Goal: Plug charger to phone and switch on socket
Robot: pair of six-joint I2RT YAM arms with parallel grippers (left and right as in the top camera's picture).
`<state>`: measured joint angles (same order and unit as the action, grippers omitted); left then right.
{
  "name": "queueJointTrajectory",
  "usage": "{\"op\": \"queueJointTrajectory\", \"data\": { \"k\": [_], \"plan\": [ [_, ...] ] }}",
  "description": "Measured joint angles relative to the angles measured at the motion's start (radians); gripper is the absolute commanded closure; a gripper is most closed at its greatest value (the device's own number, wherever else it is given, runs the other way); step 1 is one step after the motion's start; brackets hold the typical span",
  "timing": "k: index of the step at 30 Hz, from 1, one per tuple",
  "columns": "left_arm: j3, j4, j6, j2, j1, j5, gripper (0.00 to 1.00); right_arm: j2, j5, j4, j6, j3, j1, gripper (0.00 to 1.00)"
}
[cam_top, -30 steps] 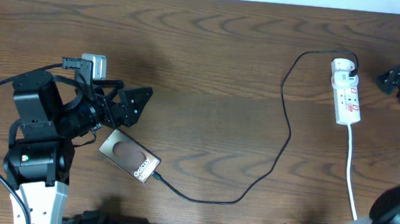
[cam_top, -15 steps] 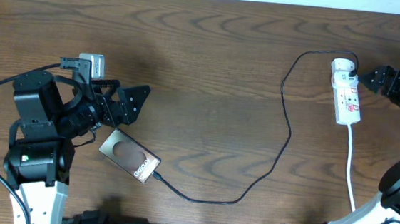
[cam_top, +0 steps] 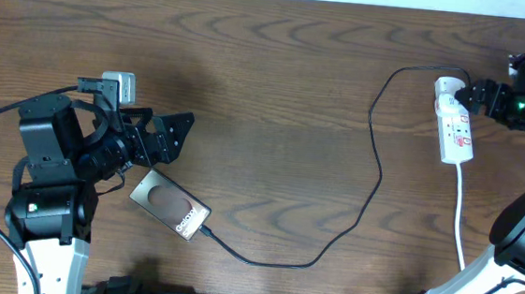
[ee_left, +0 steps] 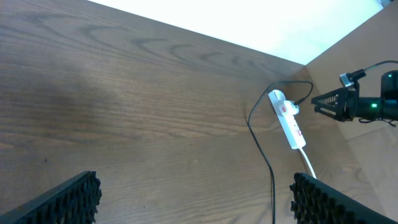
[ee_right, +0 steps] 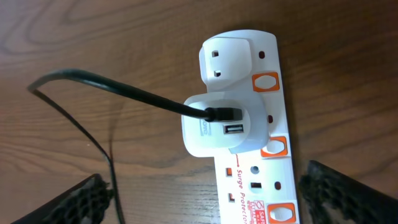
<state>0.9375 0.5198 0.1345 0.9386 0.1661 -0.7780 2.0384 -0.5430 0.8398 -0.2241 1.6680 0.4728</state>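
Observation:
The phone (cam_top: 170, 205) lies flat on the table, bronze back up, just below my left gripper (cam_top: 174, 137), which is open and holds nothing. The black charger cable (cam_top: 376, 179) meets the phone's lower right end, loops right and up, and ends in the white adapter (ee_right: 217, 130). That adapter sits in the socket (cam_top: 456, 127), a white strip with orange-red switches (ee_right: 275, 147). My right gripper (cam_top: 474, 96) is open beside the strip's top end. In the right wrist view its fingers (ee_right: 348, 193) straddle the socket (ee_right: 261, 186) without touching it.
The strip's white cord (cam_top: 461, 219) runs down toward the table's front edge. A second white plug (ee_right: 227, 53) sits at the strip's top. In the left wrist view the socket (ee_left: 287, 118) and my right gripper (ee_left: 329, 102) show far off on the brown wooden table (cam_top: 276, 92).
My right gripper has moved left from the table's right edge to the socket's top end. The left arm has barely shifted. Phone and cable have not moved.

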Motion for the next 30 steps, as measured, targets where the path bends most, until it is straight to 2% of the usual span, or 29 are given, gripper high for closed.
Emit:
{"op": "queueJointTrajectory", "data": {
  "k": [11, 19, 30],
  "plan": [
    [0.0, 0.001, 0.0, 0.0, 0.0, 0.003, 0.04, 0.019, 0.092, -0.021, 0.012, 0.003, -0.032, 0.01],
    [0.0, 0.001, 0.0, 0.0, 0.0, 0.003, 0.04, 0.109, 0.095, -0.018, 0.034, 0.003, -0.032, 0.01],
    [0.0, 0.024, 0.0, 0.0, 0.0, 0.006, 0.04, 0.114, 0.087, -0.019, 0.036, 0.005, -0.039, 0.01]
  ]
}}
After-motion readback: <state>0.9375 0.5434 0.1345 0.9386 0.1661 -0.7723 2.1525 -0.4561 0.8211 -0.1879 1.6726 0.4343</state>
